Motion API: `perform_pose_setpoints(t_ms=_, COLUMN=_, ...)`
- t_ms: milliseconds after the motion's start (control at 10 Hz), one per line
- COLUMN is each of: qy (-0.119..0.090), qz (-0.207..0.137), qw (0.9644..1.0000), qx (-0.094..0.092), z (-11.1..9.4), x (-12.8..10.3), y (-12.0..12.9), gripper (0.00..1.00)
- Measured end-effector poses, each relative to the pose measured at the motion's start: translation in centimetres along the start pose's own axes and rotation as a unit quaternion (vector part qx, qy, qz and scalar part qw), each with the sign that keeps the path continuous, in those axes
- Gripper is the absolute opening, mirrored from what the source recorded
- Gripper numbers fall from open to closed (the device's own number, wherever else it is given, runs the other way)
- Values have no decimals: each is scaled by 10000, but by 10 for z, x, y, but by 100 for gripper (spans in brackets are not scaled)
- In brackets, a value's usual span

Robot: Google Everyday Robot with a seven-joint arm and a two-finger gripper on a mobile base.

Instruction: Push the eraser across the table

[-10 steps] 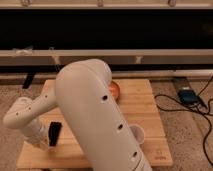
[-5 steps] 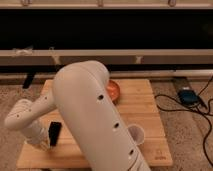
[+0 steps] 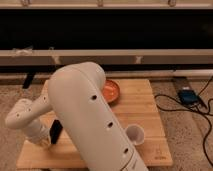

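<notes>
The eraser (image 3: 56, 132) is a small black block standing near the front left of the light wooden table (image 3: 150, 112). My gripper (image 3: 45, 140) is at the end of the white arm (image 3: 90, 120), low over the table's front left corner, right beside the eraser's left side and touching or nearly touching it. The big white arm link crosses the middle of the table and hides much of its top.
A reddish-brown oval object (image 3: 111, 91) lies at the back middle of the table, partly behind the arm. A white cup (image 3: 135, 134) stands at the front right. A blue device (image 3: 187, 96) with black cables lies on the carpet to the right. A dark wall unit stands behind.
The arm has shifted slightly, uncovering more of the reddish-brown object. The eraser and the gripper have moved a little downward.
</notes>
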Motion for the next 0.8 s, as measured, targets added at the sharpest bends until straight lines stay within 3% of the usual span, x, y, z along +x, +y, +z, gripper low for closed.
perform_pose_setpoints(t_ms=300, qy=-154, qz=270, qw=9995, qx=37, z=-7, x=-24, y=-32, gripper=6)
perform_pose_setpoints(t_ms=800, qy=-211, qz=635, qw=9976, qx=205, z=-3, x=-60, y=-85, gripper=6)
